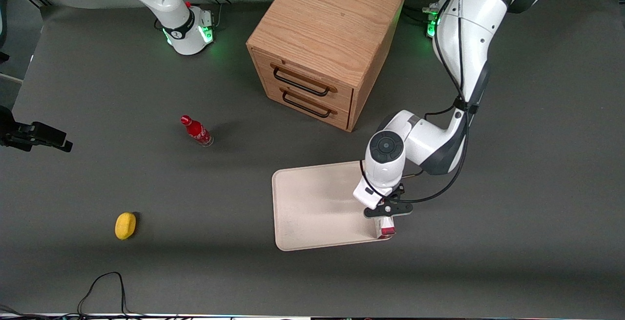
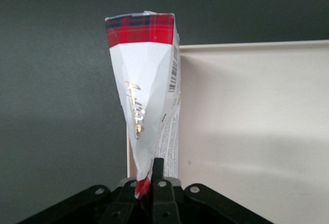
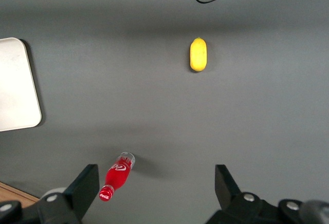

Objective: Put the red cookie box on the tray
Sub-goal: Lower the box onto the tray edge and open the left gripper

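Note:
My left gripper [image 1: 385, 214] hovers over the corner of the tray [image 1: 312, 202] that lies nearest the front camera at the working arm's end. It is shut on the red cookie box [image 1: 386, 227], pinching one crushed end of it. In the left wrist view the box [image 2: 146, 80] points away from the gripper [image 2: 149, 180]. It shows a white face, a red tartan end and a barcode side. It lies along the rim of the cream tray [image 2: 247, 131], partly over the grey mat. Whether the box touches the tray is unclear.
A wooden two-drawer cabinet [image 1: 324, 41] stands farther from the front camera than the tray. A small red bottle [image 1: 196, 131] and a yellow lemon [image 1: 125, 225] lie toward the parked arm's end. A black cable [image 1: 105, 286] loops at the table's near edge.

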Robot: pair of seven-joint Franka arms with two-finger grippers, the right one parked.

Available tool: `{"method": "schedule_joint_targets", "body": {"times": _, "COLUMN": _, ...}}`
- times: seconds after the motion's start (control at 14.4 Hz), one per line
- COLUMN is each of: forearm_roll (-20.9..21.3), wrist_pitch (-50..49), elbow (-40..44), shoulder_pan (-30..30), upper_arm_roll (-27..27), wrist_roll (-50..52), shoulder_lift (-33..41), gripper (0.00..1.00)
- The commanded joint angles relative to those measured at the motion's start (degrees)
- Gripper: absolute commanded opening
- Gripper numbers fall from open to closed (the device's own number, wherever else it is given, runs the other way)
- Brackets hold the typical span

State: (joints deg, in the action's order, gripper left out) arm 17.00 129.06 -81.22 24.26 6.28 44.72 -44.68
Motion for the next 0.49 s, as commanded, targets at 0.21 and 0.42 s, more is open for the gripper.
{"method": "schedule_joint_targets", "body": {"times": 0.21, "forearm_roll": 1.3, "wrist_pitch": 0.7, "elbow": -0.9, "shoulder_pan": 0.0, "upper_arm_roll": 0.3, "wrist_roll": 1.5, "shoulder_lift": 0.9, "gripper": 0.69}}
{"method": "schedule_joint_targets", "body": {"times": 0.42, "forearm_roll": 1.1, "wrist_pitch": 0.1, "elbow": -1.0, "shoulder_pan": -0.6, "upper_arm_roll": 0.4, "wrist_roll": 0.9, "shoulder_lift": 2.3, "gripper": 1.0}}
